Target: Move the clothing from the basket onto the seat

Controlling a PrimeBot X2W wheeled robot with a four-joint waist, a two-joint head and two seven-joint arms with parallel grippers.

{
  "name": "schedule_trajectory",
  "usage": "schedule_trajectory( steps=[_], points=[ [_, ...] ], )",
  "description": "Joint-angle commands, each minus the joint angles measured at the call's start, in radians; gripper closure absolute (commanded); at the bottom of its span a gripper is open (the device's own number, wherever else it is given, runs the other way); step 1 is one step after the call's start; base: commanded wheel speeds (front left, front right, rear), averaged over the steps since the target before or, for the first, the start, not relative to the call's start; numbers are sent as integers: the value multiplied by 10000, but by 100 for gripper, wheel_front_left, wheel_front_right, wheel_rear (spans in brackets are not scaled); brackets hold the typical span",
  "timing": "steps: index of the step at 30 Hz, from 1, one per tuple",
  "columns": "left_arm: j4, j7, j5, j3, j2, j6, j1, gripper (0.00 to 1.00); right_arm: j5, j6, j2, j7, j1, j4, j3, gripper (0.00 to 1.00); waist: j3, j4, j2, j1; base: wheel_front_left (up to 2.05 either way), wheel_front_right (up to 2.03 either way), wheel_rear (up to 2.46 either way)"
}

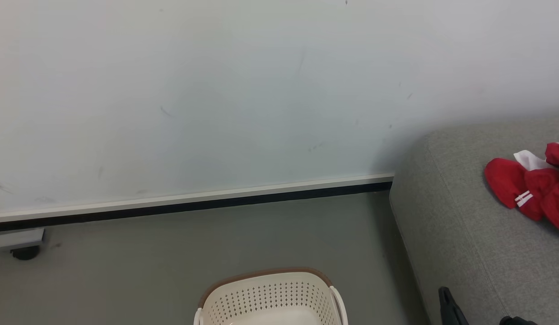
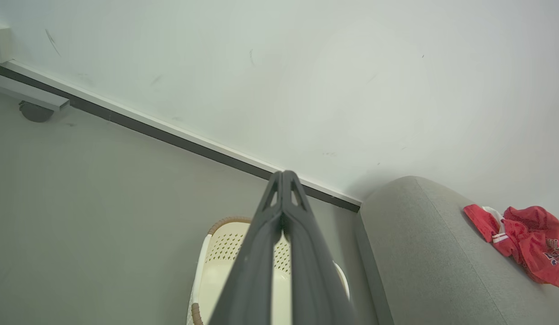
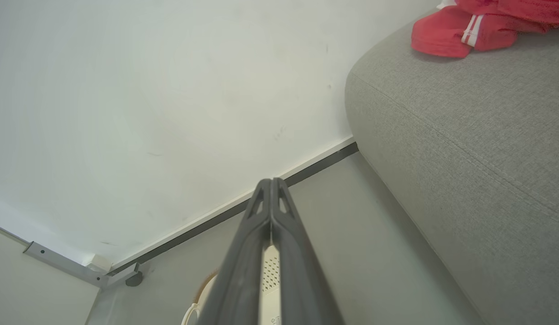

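"Starting near: what do the claws do?"
"The left gripper [image 2: 283, 180] and the right gripper [image 3: 271, 183] both have their fingers [image 2: 257, 253] pressed together, pinching nothing."
"And the basket [image 1: 270, 295] beyond them?"
"The part of its inside that I see is bare. Its front part is hidden, so I cannot tell if it is empty."
"Where is the clothing [image 1: 528, 185]?"
"Farther, on the seat [image 1: 464, 253], well apart from the basket."
"How to do this step well?"
"I think the task is almost done. Look into the whole basket first. If a piece is there, spread the fingers before descending, pinch a thick fold, and lay it beside the clothing on the seat, away from the seat's rounded edge."
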State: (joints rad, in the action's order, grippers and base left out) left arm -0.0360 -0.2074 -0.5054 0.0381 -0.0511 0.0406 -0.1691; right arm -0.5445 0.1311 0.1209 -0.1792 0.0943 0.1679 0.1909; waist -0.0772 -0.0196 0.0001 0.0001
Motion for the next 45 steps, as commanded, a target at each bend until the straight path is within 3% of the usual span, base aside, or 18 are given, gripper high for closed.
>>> schedule_trajectory(
  steps=[1, 21, 45],
  points=[
    [60, 51, -408, 4, -62, 47, 302, 100, -440, -1, 85, 87, -188, -201, -128, 100, 10, 3, -1, 0, 0, 0, 0],
    [-339, 492, -3587, 199, -106, 305, 846, 100, -3779, -2, 192, 945, -307, -311, -1087, 100, 166, 42, -1, 0, 0, 0, 0],
    [-680, 912, -6349, 346, -130, 537, 1293, 100, -6609, -2, 199, 1804, -401, -395, -2029, 100, 337, 85, -1, 0, 0, 0, 0]
  ],
)
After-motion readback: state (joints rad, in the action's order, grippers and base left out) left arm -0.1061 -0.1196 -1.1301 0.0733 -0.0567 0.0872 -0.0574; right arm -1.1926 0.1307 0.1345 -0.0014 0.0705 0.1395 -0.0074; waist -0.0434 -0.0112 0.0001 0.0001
